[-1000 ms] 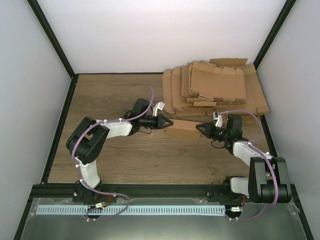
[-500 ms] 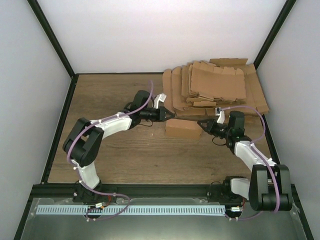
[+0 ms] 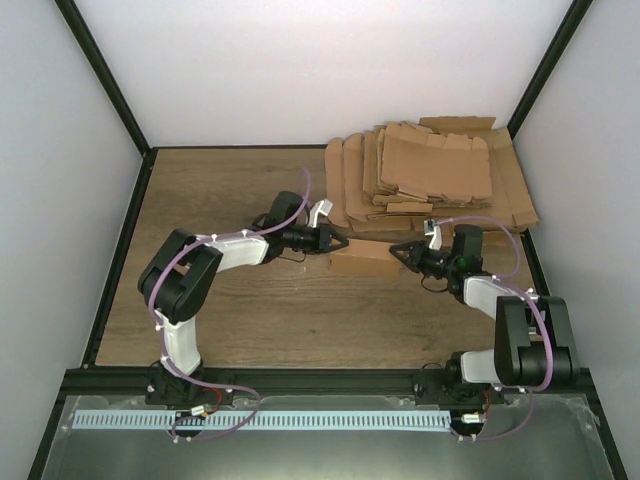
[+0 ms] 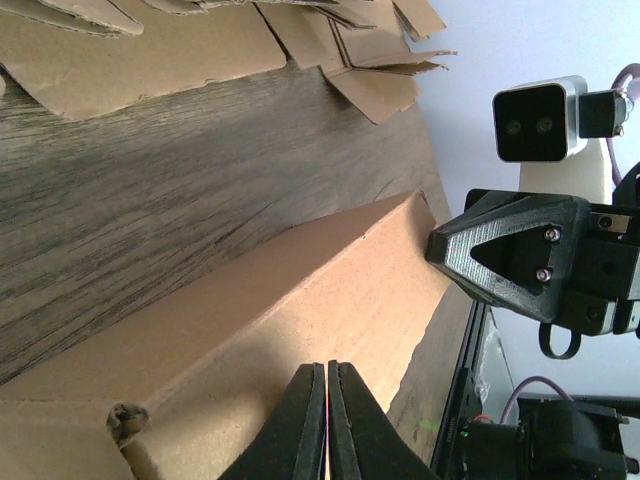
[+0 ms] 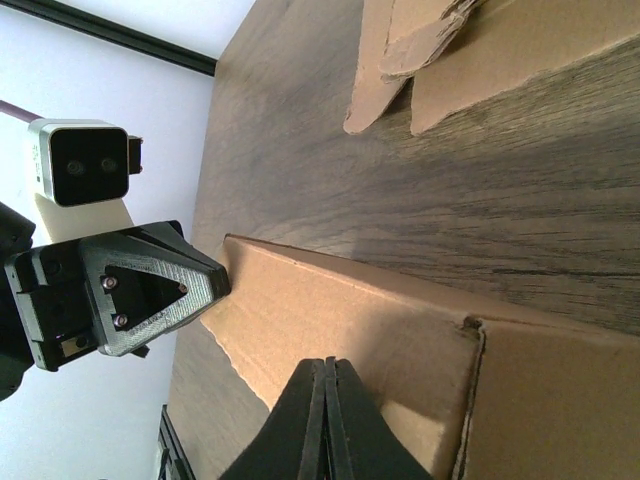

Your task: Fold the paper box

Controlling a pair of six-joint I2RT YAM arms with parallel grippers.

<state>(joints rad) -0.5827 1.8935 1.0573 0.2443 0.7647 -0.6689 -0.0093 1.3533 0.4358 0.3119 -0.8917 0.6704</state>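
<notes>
The paper box (image 3: 365, 258) is a small oblong brown cardboard box lying on the wooden table, right of centre. My left gripper (image 3: 345, 243) is shut, its tip at the box's left end and over its top face. In the left wrist view the closed fingertips (image 4: 327, 368) hover over the paper box (image 4: 300, 290) with nothing between them. My right gripper (image 3: 394, 250) is shut at the box's right end. In the right wrist view its tip (image 5: 327, 362) sits above the box's top panel (image 5: 330, 300), facing the left gripper (image 5: 150, 285).
A pile of flat brown cardboard blanks (image 3: 430, 175) lies at the back right, just behind the box. Its nearest flaps (image 4: 380, 85) reach close to the box. Black frame rails (image 3: 120, 250) border the table on both sides, and white walls stand beyond them.
The left gripper swung back toward the pile, then returned to the box's left end. The right gripper moved slightly left to the box's right end. The box shifted slightly.
</notes>
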